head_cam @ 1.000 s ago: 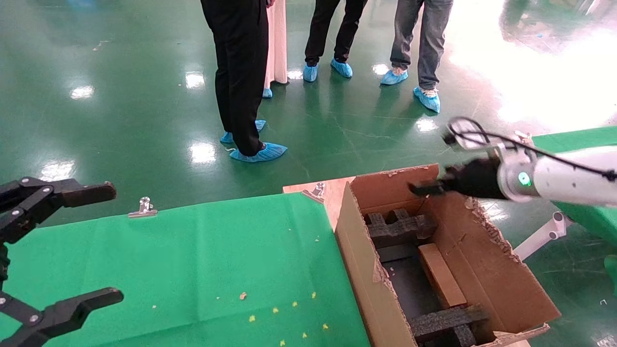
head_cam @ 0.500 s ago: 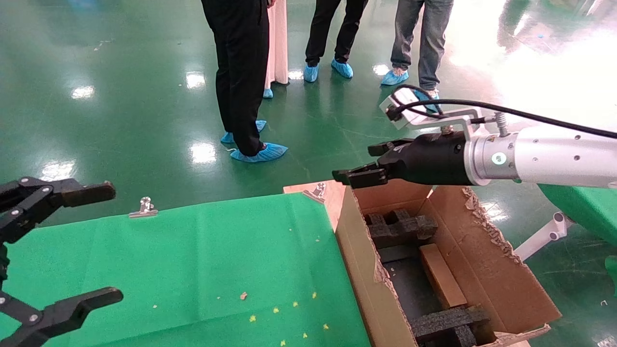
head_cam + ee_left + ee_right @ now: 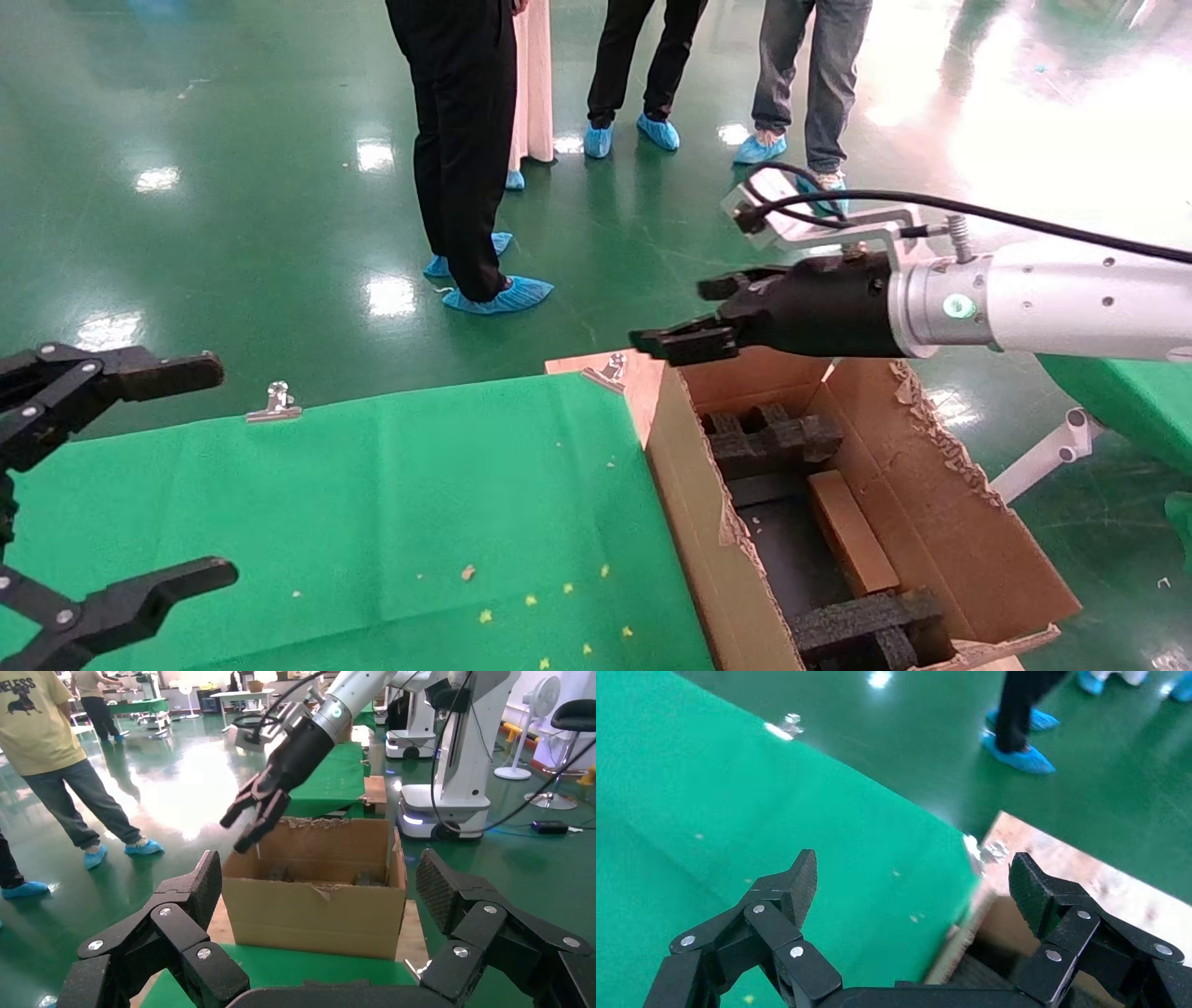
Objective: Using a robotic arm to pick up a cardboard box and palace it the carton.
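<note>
In the head view, the cardboard box (image 3: 846,533) already lies inside the carton (image 3: 931,522), resting along its right inner wall between the far foam block (image 3: 768,440) and the near foam block (image 3: 871,626), so the placing looks done. The robotic arm (image 3: 1043,303), the robot's right, reaches in from the right above the carton's far left corner; its right gripper (image 3: 694,321) is spread and holds nothing. The left gripper (image 3: 121,475) hangs at the near left over the green cloth (image 3: 372,503), fingers wide apart and empty. 4 people (image 3: 466,140) stand on the far floor. In the left wrist view, the left gripper's fingers (image 3: 186,903) stand apart, framing the carton (image 3: 316,910) with the right gripper (image 3: 246,822) poised above its rim; the small box is hidden behind the wall. In the right wrist view, the right gripper's fingers (image 3: 782,899) gape over the cloth's edge (image 3: 807,832) and a carton corner. Judged from this, only withdrawal of the arm remains.
</note>
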